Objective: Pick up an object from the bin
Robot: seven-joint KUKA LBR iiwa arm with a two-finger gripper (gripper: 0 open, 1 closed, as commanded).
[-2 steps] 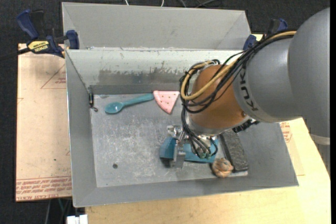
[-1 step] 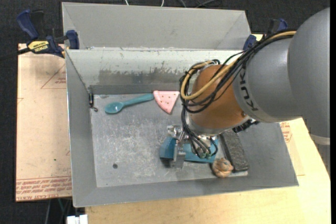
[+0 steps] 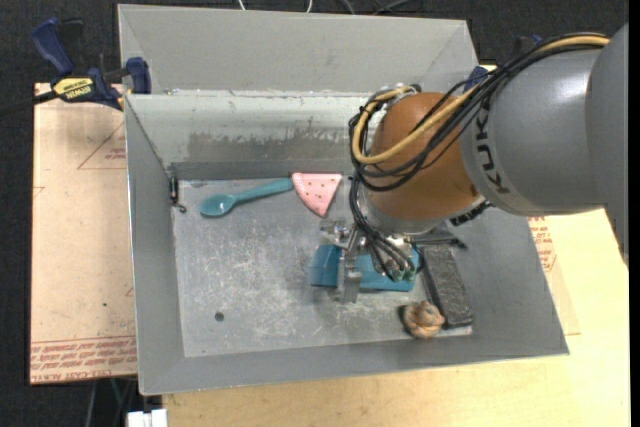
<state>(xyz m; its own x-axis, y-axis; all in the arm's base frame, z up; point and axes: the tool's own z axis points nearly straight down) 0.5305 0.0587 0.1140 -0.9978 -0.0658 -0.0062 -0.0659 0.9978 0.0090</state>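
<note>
My gripper is low in the bin's right half, right down on a flat blue piece that sticks out to its left and right. A pink wedge with dark dots, like a watermelon slice, lies just behind the gripper towards the back wall. To its right lies a dark grey oblong block, with a small brown shell-like lump at the block's near end.
A teal plastic spoon lies at the back left, bowl to the left. The arm with its orange cover and cables hangs over the bin's right side and hides the floor beneath it. Bare floor stretches across the front left.
</note>
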